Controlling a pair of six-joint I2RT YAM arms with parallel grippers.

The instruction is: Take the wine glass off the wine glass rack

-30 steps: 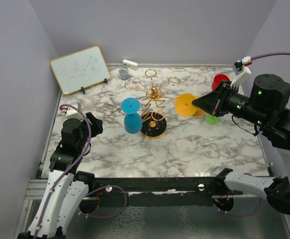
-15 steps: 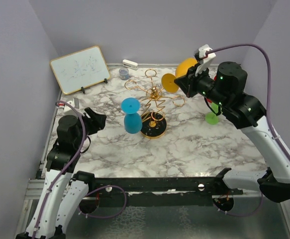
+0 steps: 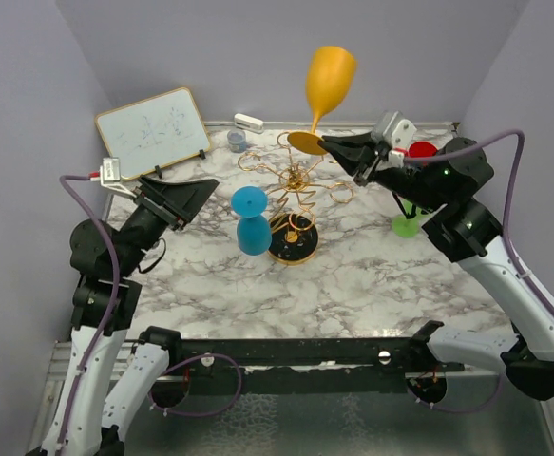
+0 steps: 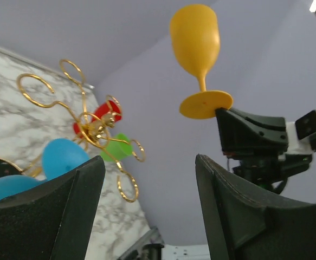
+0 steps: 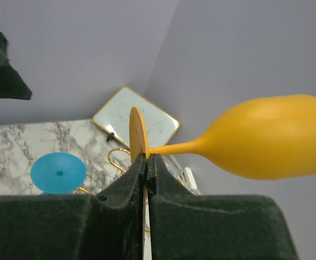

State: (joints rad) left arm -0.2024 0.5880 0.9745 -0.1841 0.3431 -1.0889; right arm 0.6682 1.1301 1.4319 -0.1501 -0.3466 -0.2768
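Pinching the wine glass [image 5: 266,143] by its foot, the right gripper [image 5: 146,157] shows clearest at its wrist — left gripper [image 4: 147,165] spread.

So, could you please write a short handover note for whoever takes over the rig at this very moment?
Right gripper: shut on the foot of the yellow wine glass, holding it upright in the air above the wine glass rack.
Left gripper: open, empty, raised and facing the rack.
Done: the yellow wine glass is clear of the rack.
Left: probably to set it down on the table. A blue wine glass is upside down beside the rack; I cannot tell whether it hangs from an arm or stands on the table.
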